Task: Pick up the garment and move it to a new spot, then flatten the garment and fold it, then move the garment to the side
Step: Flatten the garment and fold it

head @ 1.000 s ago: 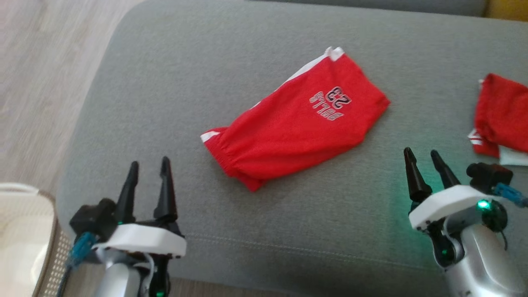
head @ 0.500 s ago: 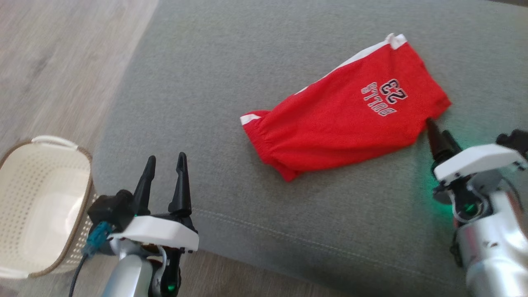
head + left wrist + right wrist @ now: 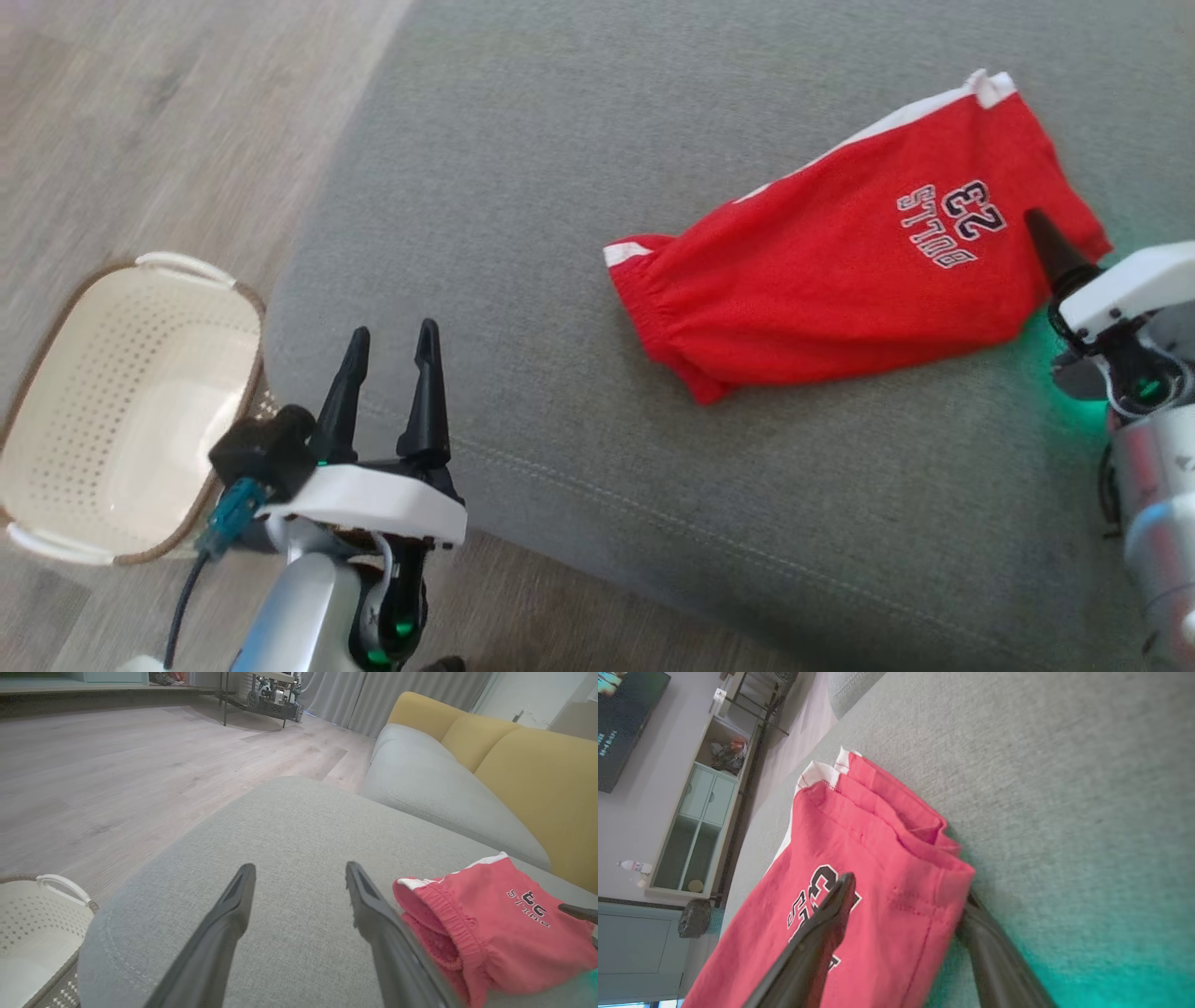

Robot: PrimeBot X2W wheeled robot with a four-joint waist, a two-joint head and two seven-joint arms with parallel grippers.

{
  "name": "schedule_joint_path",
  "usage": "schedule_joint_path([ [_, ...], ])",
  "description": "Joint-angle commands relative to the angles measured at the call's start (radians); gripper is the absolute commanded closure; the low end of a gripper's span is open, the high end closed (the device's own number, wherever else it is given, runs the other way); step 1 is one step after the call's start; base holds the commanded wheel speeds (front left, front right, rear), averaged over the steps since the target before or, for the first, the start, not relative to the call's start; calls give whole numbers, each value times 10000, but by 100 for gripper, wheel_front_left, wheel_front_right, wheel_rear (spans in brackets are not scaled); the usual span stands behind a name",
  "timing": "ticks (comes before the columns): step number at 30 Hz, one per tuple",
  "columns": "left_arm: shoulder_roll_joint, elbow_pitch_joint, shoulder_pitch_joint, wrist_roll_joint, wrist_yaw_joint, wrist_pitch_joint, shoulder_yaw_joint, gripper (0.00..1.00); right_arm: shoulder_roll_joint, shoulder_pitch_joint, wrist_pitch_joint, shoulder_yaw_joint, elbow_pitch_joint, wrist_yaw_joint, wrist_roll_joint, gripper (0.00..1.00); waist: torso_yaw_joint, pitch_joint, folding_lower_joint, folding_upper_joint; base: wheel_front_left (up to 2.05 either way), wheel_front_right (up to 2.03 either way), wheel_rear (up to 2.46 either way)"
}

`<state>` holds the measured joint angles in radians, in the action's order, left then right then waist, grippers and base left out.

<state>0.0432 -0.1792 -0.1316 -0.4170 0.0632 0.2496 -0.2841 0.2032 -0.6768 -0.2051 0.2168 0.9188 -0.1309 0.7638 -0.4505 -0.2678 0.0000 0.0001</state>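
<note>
Left end effector (image 3: 393,329) of mine hangs at the near left corner of the cushion (image 3: 560,140). Its two long, dark, tapered fingers (image 3: 426,392) are spread wide, with nothing between them but grey weave. Off the cushion's left edge a basket (image 3: 140,373) sits on the pale wood-plank floor (image 3: 140,112). It is cream plastic, rounded at the corners, with walls pierced by rows of small holes, a brown rim and white handles.

The cushion itself is broad and softly rounded, covered in coarse grey woven cloth, with a stitched seam running along its near side.

On the cushion's right half lies the garment (image 3: 840,289), a pair of soft red shorts folded into a flat, slanted oblong. The gathered, puckered elastic waistband points toward the cushion's middle and the hems toward its right side. A white stripe runs along the far edge, and a dark, white-outlined print reads "BULLS 23". From my right wrist the hems show as several stacked, stitched layers.

Over the cushion's right part, my right end effector (image 3: 906,891) straddles that hem corner with its jaws fully apart and not clamped. One finger lies above the red cloth at the lettering. The other is down on the grey weave, its tip hidden by the corner. A green glow tints the weave beside it.
</note>
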Motion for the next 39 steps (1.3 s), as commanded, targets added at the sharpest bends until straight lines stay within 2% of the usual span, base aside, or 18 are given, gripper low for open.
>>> schedule_joint_path([
  [1,70,342,-316,-103,90,122,290,0,-274,56,-376,-346,349,2,-85,0,-131,-45,0,-1,0,0,0],
  [6,70,321,-273,-171,104,122,284,0,-247,-274,-609,-579,796,2,-406,0,-300,-22,0,-1,0,0,0],
  [10,70,287,-212,-205,134,122,282,0,-469,-428,-765,-772,913,2,-353,0,-396,102,0,-1,0,0,0],
  [15,70,288,-169,-177,127,122,335,0,-662,-460,-382,-737,913,2,-154,0,-387,215,0,-1,0,0,0],
  [16,70,294,-160,-172,128,122,359,0,-685,-445,-244,-799,897,2,-192,43,-365,229,0,-1,0,0,0],
  [17,70,295,-152,-165,129,122,383,0,-711,-425,-65,-837,871,2,-207,78,-337,249,0,-1,0,0,0],
  [18,70,291,-143,-163,130,122,402,0,-746,-400,100,-854,857,2,-187,100,-303,277,0,-1,0,0,0],
  [27,70,231,-93,-44,64,122,459,0,-765,-175,1249,-953,595,2,187,100,83,566,0,-1,0,0,0],
  [32,70,177,10,43,-114,122,437,0,-667,52,2168,-801,578,2,387,100,396,814,0,-1,0,0,0],
  [39,70,82,258,189,-181,122,630,0,-714,339,3493,-221,1390,2,125,100,954,1310,0,-1,0,0,0],
])
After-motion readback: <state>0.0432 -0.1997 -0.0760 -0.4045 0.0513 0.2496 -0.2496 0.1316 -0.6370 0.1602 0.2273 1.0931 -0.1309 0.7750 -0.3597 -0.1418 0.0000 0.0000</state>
